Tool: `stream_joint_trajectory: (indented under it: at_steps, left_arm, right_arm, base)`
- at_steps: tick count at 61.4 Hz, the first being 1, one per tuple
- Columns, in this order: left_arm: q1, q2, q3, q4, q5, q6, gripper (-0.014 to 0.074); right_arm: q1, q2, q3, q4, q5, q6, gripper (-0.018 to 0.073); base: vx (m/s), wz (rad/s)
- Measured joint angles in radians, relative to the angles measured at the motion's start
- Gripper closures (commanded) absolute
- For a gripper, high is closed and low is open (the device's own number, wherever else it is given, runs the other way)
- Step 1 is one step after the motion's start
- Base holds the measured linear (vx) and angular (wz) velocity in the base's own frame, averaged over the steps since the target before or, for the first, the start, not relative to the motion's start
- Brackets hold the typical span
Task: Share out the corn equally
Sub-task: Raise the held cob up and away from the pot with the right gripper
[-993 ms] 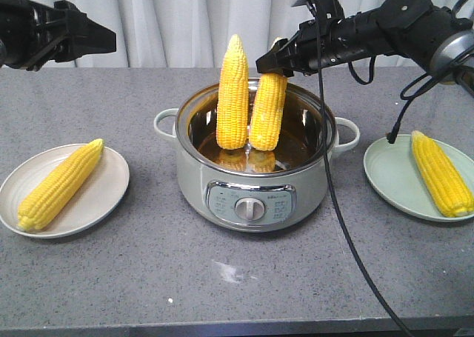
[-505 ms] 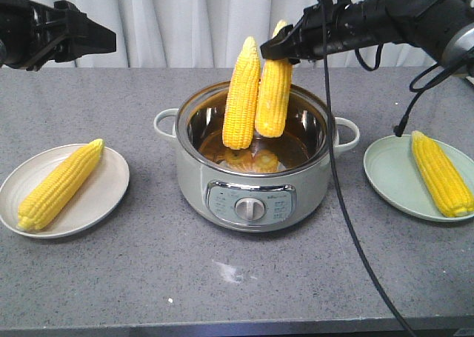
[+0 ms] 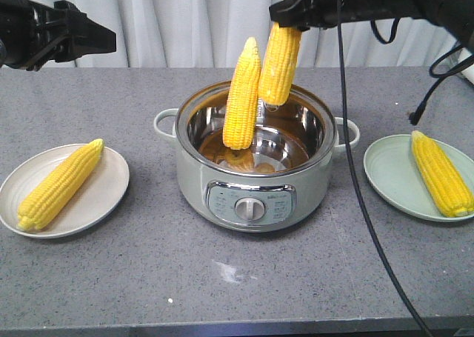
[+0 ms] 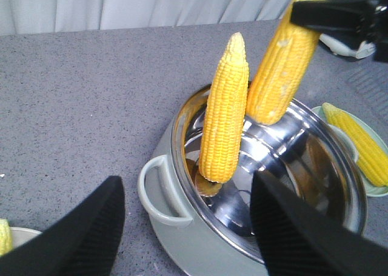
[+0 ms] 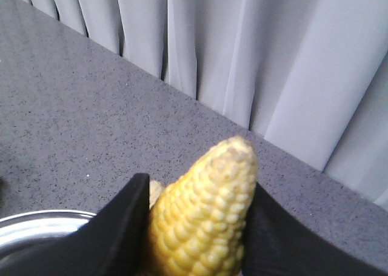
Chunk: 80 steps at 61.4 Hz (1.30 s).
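Gripping a corn cob (image 3: 280, 59) just below its tip, the right end effector (image 3: 292, 11) held it over the pot (image 3: 252, 181), arm cropped; the left end effector (image 4: 188, 185), spread wide, held nothing

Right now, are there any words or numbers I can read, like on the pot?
No text is readable.
On the pot, the control panel has tiny markings around the dial, too small and blurred to read.
Nothing else shows any writing.
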Motion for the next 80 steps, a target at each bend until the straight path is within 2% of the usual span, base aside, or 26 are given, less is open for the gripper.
stream_joint_trajectory:
  at_steps: [14, 25, 33, 45, 53, 62, 70, 80]
  left_arm:
    - [0.0, 0.0, 0.0, 0.0, 0.0, 0.0, 0.0153]
    - [0.0, 0.0, 0.0, -0.031, 0.0, 0.0, 0.0153]
    - [0.0, 0.0, 0.0, -0.145, -0.038, 0.03, 0.0153]
    - [-0.022, 0.012, -0.033, -0.399, -0.105, 0.23, 0.0153]
    - [-0.069, 0.081, -0.187, -0.466, -0.101, 0.271, 0.0153]
    - [-0.116, 0.22, -0.432, -0.455, -0.083, 0.249, 0.0153]
    - [-0.145, 0.36, -0.617, -0.353, -0.059, 0.146, 0.0151]
    - [-0.167, 0.517, -0.712, -0.258, 0.022, 0.027, 0.0103]
  right_arm:
    - [-0.002, -0.199, 0.0, -0.036, 0.001, 0.019, 0.0564]
    - [-0.002, -0.412, -0.001, -0.154, 0.092, 0.127, 0.0564]
    - [-0.002, -0.562, -0.003, -0.288, 0.199, 0.241, 0.0564]
    - [-0.002, -0.754, -0.012, -0.526, 0.314, 0.403, 0.0564]
    - [-0.002, -0.823, -0.012, -0.643, 0.371, 0.466, 0.0564]
    - [-0.002, -0.858, -0.012, -0.715, 0.421, 0.494, 0.0564]
    - [-0.002, -0.862, -0.012, -0.74, 0.462, 0.501, 0.0564]
    - [-0.002, -0.861, -0.012, -0.742, 0.478, 0.504, 0.0564]
  base:
    - [0.0, 0.0]
    - [0.0, 0.0]
    - [0.0, 0.0]
    - [0.0, 0.0]
    - [0.0, 0.0]
    - [0.0, 0.0]
    - [0.0, 0.0]
    - [0.0, 0.0]
